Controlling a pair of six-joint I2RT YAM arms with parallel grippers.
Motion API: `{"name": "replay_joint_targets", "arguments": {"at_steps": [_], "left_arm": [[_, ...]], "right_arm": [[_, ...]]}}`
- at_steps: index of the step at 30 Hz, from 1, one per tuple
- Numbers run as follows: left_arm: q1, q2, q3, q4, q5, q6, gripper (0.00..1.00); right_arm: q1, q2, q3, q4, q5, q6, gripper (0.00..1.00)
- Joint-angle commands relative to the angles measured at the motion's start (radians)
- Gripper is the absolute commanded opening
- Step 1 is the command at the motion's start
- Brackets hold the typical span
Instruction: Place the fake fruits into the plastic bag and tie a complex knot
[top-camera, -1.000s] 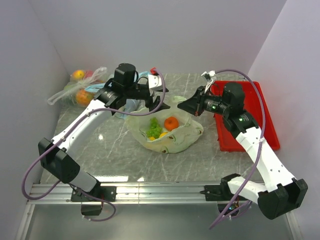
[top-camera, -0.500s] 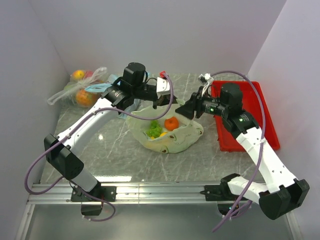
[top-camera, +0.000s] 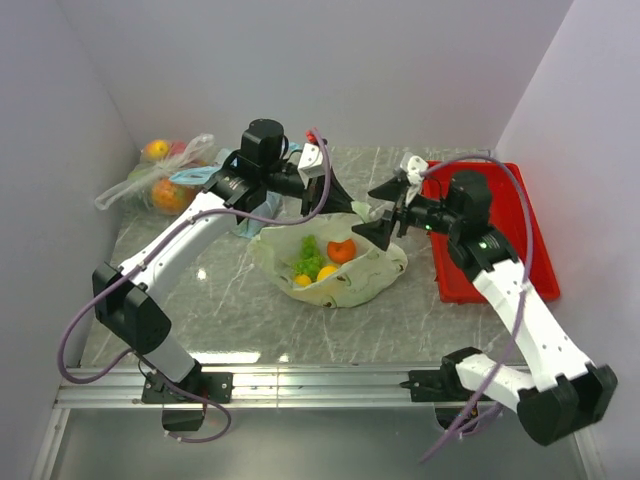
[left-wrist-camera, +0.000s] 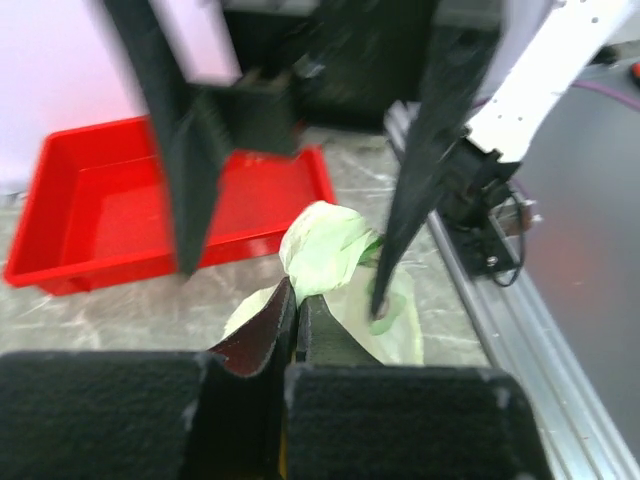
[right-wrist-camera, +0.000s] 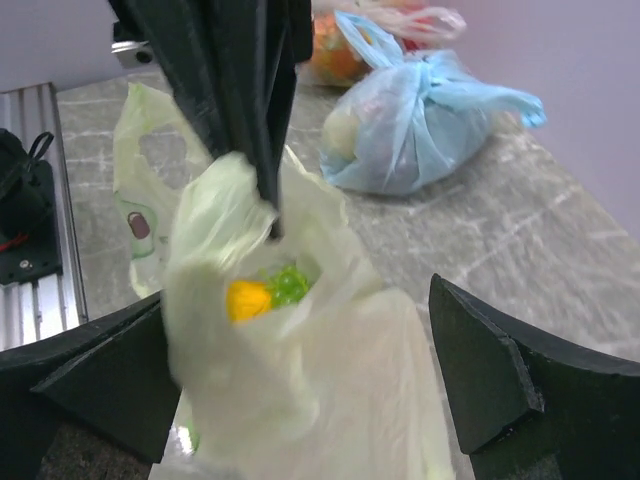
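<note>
Plastic bag (right-wrist-camera: 300, 350) pinched in left jaws, between wide-open right jaws.

Left hand (top-camera: 338, 200) swung right, pinching plastic bag (top-camera: 368, 276) rim; right hand (top-camera: 384, 211) spread open.

Going off the red tray (left-wrist-camera: 120, 250) on the marble table (left-wrist-camera: 100, 310) here. Just off the tray's right end, a scrunched wad of the plastic bag (left-wrist-camera: 325, 240) sticks up. The left gripper (left-wrist-camera: 296, 305) is clamped on it from below, jaws pressed together with the pale green film pinched between.

The right gripper (left-wrist-camera: 282, 288) hangs spread wide: one dark finger crosses in front of the tray's middle, the other is past its right end, and the wad sits between them. Both fingers are really blurry, so I can't tell if either touches the bag. Further right of the tray there's a white arm link (left-wrist-camera: 540, 70) and a metal rail (left-wrist-camera: 500, 320).
</note>
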Motion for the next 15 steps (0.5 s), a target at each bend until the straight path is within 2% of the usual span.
{"name": "replay_joint_targets", "arguments": {"at_steps": [1,3,8,10,11,14,15], "left_arm": [[-0.001,0.022,0.031,0.108,0.115,-0.104,0.0],[-0.001,0.033,0.029,0.154,0.133,-0.133,0.0],[0.001,0.055,0.015,0.249,0.155,-0.239,0.0],[-0.001,0.062,0.009,0.335,0.156,-0.282,0.01],[0.001,0.068,0.001,0.354,0.155,-0.33,0.01],[-0.001,0.076,-0.025,0.437,0.13,-0.399,0.0],[-0.001,0.073,-0.034,0.461,0.119,-0.416,0.01]], "right_arm": [[0.021,0.097,-0.004,0.185,-0.095,-0.032,1.0],[0.025,0.134,-0.007,0.277,-0.101,0.006,1.0],[0.05,0.231,-0.013,0.373,-0.133,0.098,1.0],[0.065,0.248,-0.032,0.396,-0.128,0.118,0.95],[0.074,0.253,-0.038,0.428,-0.125,0.145,0.93],[0.082,0.274,-0.058,0.468,-0.104,0.228,0.76],[0.082,0.291,-0.059,0.465,-0.099,0.245,0.6]]}}
